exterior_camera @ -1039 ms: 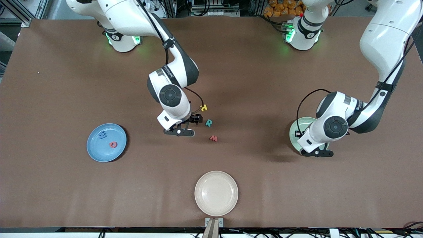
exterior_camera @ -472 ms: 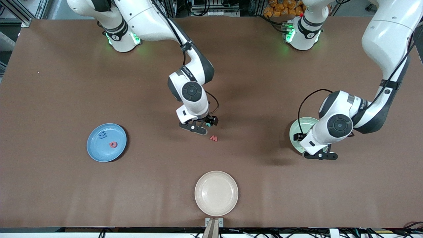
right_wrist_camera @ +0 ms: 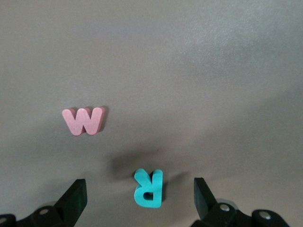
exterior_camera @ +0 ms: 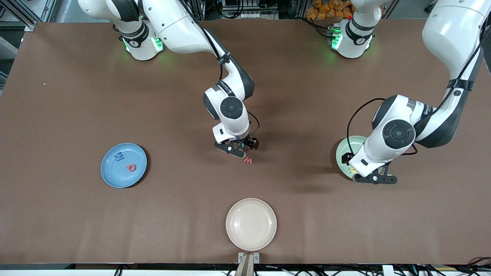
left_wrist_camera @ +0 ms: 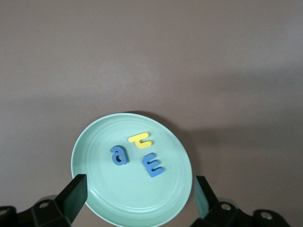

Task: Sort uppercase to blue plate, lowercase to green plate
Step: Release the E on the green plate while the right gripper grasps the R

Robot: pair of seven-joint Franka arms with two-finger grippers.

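Cream plate [exterior_camera: 251, 224] at the worktop [exterior_camera: 76, 214] edge nearest the front camera, bare, well apart from both arms.

Blue plate [exterior_camera: 123, 165] toward the right arm's end, carrying a blue zigzag letter [exterior_camera: 119, 156] and a red round letter [exterior_camera: 131, 167].

Green plate [exterior_camera: 345, 153] toward the left arm's end, largely masked in the front view by the left arm's wrist; only a rim arc and a speck of yellow visible there. Left wrist view fuller: green plate holding a blue a [left_wrist_camera: 118, 155], a yellow hooked letter [left_wrist_camera: 140, 139] and a blue E [left_wrist_camera: 153, 165], close together but apart.

Left gripper [left_wrist_camera: 137, 196] over the green plate, jaws spread wide, holding nothing.

Right gripper [right_wrist_camera: 137, 198] low over mid-worktop, jaws fully apart, empty (teal R [right_wrist_camera: 148, 187] between the fingers, lying flat on the worktop). Teal R almost wholly hidden by the gripper in the front view.

Red w [exterior_camera: 248, 160] on the worktop just beside the right gripper, nearer the front camera than the teal R. No yellow H seen in any view.
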